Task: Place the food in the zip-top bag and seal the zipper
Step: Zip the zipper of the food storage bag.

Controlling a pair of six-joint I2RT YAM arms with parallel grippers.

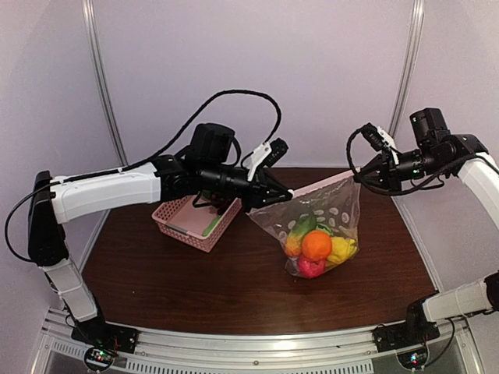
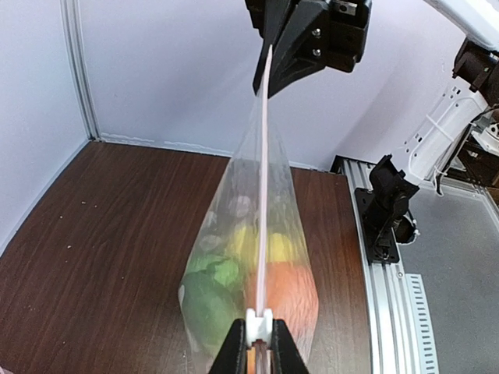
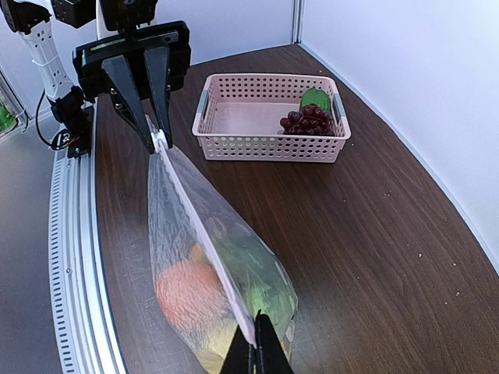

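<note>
The zip-top bag hangs stretched between both grippers over the table. It holds food: an orange with yellow, red and green pieces. My left gripper is shut on the white slider at the left end of the zipper. My right gripper is shut on the zipper's other end, seen edge-on in the right wrist view. The strip runs straight and looks pressed together between them. Dark purple grapes and a green piece lie in the pink basket.
The pink basket stands on the brown table at the left, behind my left arm. White walls close in the back and both sides. An aluminium rail runs along the near edge with the arm bases.
</note>
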